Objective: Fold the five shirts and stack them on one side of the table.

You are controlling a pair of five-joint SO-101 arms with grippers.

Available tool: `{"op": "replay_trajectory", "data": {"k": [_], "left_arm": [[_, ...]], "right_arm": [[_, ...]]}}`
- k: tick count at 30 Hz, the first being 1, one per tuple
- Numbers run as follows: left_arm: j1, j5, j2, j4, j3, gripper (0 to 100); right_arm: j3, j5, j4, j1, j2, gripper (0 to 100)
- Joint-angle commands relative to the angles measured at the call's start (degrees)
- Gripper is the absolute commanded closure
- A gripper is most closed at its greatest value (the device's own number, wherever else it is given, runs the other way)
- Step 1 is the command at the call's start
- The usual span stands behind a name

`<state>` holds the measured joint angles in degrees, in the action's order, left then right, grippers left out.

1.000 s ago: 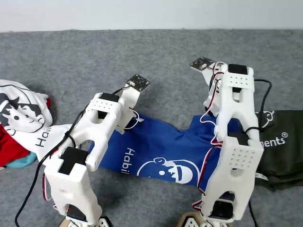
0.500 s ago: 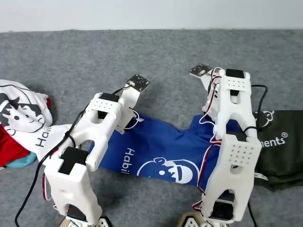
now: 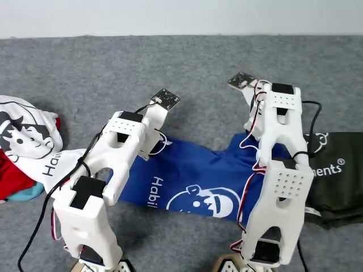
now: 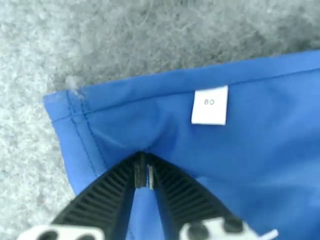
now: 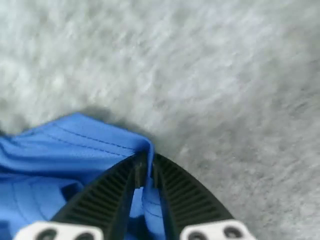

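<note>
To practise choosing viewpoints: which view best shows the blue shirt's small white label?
The left wrist view: the white label lies flat and unobstructed on the blue shirt. The high view gives the shirt's printed middle; the right wrist view, another blue edge.

The table (image 3: 187, 68) has a grey, fuzzy top, like a carpet. A white wall runs along its far edge.

A blue shirt (image 3: 187, 175) lies across the middle, close to the near edge. It is spread out flat but a bit wrinkly, and it has a white picture on it.

On the right side lies a dark shirt (image 3: 337, 181) with white print.

On the left side is a pile. A white shirt (image 3: 25, 136) with a cartoon face is on top. A red shirt (image 3: 11, 175) and a bit of a teal shirt (image 3: 28, 192) stick out from under it.
</note>
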<state>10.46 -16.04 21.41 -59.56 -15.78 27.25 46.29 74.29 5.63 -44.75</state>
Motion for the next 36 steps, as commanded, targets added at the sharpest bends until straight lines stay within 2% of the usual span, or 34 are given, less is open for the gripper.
{"op": "replay_trajectory", "data": {"k": [1, 12, 15, 19, 27, 31, 34, 36], "left_arm": [[-0.3, 0.5, 0.5, 1.5, 0.0, 99], [-0.3, 0.5, 0.5, 1.5, 0.0, 99], [-0.9, 0.5, 0.5, 1.4, -0.2, 99], [-5.2, 0.5, 0.5, 1.4, -0.2, 99], [-12.1, 0.5, 0.7, -1.3, -1.5, 99], [-14.8, 0.4, 0.6, -2.1, -2.5, 99], [-14.7, 0.2, 0.3, -2.3, -2.3, 99], [-13.0, 0.3, -0.1, -1.8, -0.7, 99]], "right_arm": [[0.4, -2.0, -4.9, -1.7, 1.9, 98.8], [0.4, -2.7, -5.8, -1.8, 2.0, 98.0], [0.4, -7.0, -1.1, -1.7, 3.8, 89.3], [0.4, -12.8, 5.4, -0.5, 10.4, 76.0], [0.3, -12.9, 19.6, 0.3, 27.3, 77.8], [0.1, -12.0, 24.7, 0.9, 31.0, 77.8], [-0.9, -9.2, 28.4, 0.8, 30.3, 77.9], [-4.5, -8.9, 26.8, 0.7, 29.7, 77.9]]}}
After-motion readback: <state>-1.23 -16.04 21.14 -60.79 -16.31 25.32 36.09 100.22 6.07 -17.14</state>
